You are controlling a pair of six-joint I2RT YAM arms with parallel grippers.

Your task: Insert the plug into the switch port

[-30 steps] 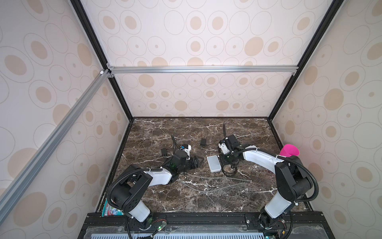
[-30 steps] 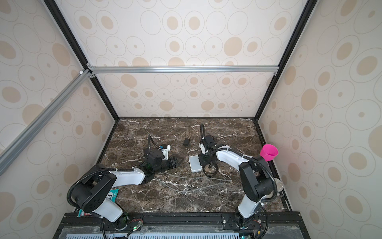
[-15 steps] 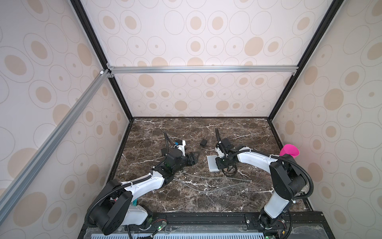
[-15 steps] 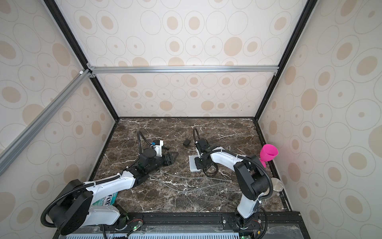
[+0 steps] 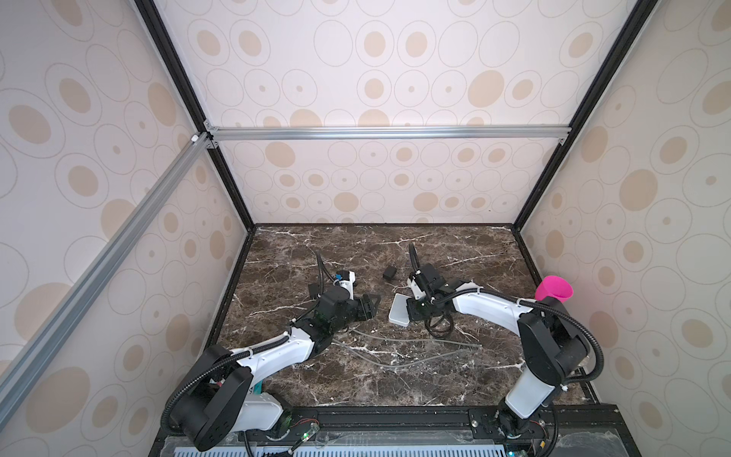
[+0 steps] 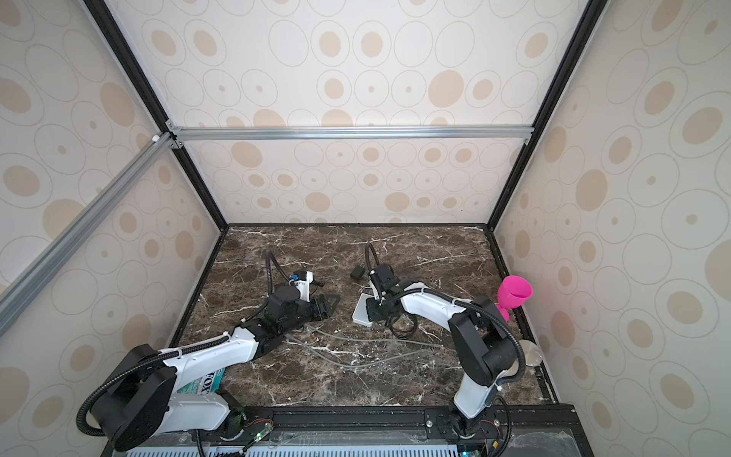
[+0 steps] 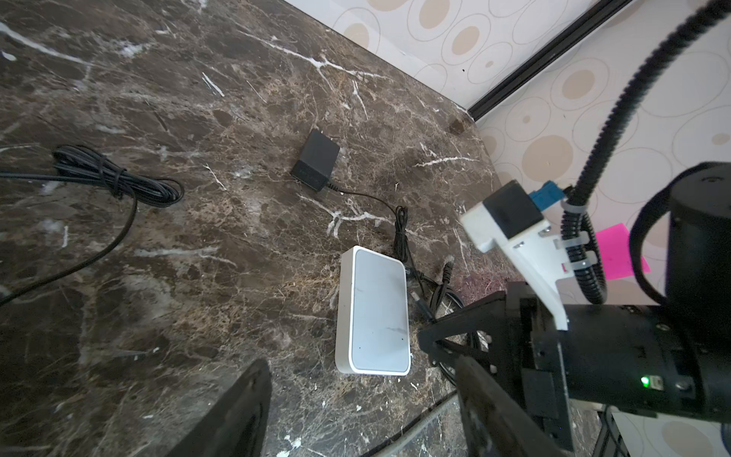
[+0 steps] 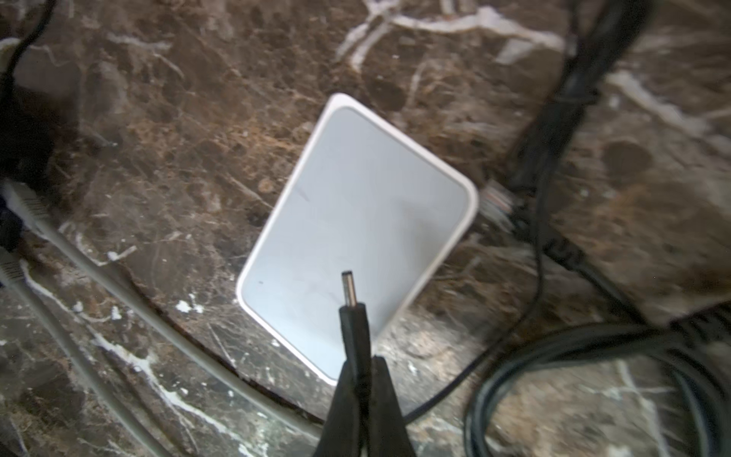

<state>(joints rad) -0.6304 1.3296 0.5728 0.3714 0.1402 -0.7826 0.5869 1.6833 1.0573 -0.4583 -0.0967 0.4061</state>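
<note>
My right gripper (image 8: 360, 382) is clamped on the plug (image 8: 353, 304), pinching its black sleeve with the metal tip sticking out ahead. That tip hangs over the switch (image 8: 356, 237), above its top face near one corner. The plug's long axis runs roughly along the switch's length, so it points across the lid, not into a side. I can't see the port in any view. I judge it sits on the edge where the black cords (image 8: 553, 118) bunch, so the plug has to come off the top and turn toward that side. The right arm is much the nearer. My left gripper (image 5: 371, 306) stands spread wide and empty near the switch's opposite side, placed to brace it. Gray cables (image 8: 166, 330) lie toward the front. The adapter (image 5: 389, 272) sits behind the switch, with bare table (image 5: 474, 253) beyond.
</note>
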